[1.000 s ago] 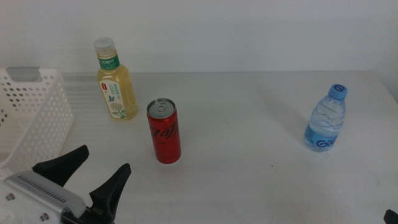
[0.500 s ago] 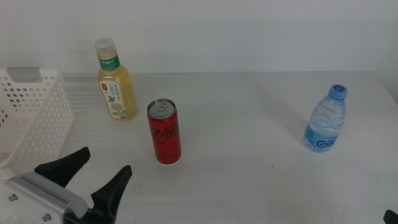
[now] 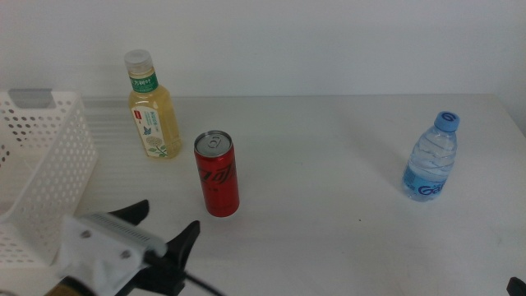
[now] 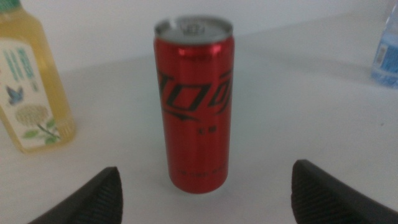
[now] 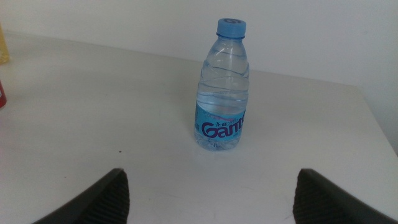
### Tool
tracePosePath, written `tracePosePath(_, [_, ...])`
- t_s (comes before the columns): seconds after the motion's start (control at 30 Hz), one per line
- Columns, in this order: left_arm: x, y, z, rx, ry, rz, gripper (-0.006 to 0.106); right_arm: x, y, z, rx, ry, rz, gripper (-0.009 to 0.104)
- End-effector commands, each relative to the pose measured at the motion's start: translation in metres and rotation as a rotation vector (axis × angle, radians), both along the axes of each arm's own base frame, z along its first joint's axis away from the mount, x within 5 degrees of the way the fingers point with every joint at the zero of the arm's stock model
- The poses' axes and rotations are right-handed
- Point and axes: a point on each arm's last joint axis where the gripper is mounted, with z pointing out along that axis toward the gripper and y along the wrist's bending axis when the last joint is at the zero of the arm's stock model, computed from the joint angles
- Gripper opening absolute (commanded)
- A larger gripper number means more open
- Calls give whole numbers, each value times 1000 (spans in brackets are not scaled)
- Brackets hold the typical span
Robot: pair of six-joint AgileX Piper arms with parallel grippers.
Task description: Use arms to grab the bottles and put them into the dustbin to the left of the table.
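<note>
Middle view first: the left gripper point(image 3: 166, 224) sits low at the near left, jaws spread wide and aimed at the red can point(image 3: 217, 174), which stands upright just ahead of it, so I'd guess the can is the first pick. The tea bottle point(image 3: 151, 107) stands farther back and a bit left, and the water bottle point(image 3: 431, 158) is way off to the right, all three well apart. The dustbin point(image 3: 39, 156) waits at the left edge, nothing visible in it.

Left wrist view: can point(image 4: 195, 102) dead centre between the open jaws, not touching either, so it's lined up but not gripped.

Right wrist view: the right gripper point(image 5: 210, 193) is also wide open, squared up on the water bottle point(image 5: 222, 93) from some way off.

The table point(image 3: 329, 205) is plain matt white against a bare white wall.
</note>
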Motion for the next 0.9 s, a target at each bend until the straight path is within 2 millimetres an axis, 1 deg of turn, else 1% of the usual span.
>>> tracePosePath(0.0, [12,-6,17,-112,-151,11,88,-1,-1,11,2,-106,-8,70])
tracePosePath(0.17, [30,-18,10,-98,-129,10,88,-1,-1,11,2,-106,-8,70])
tracePosePath(0.43, [56,-32,10,-115,-149,26,88,-1,-1,11,2,-106,-8,70])
tracePosePath(0.87, [93,-54,3,-146,-156,28,88,-1,-1,11,2,-106,-8,70])
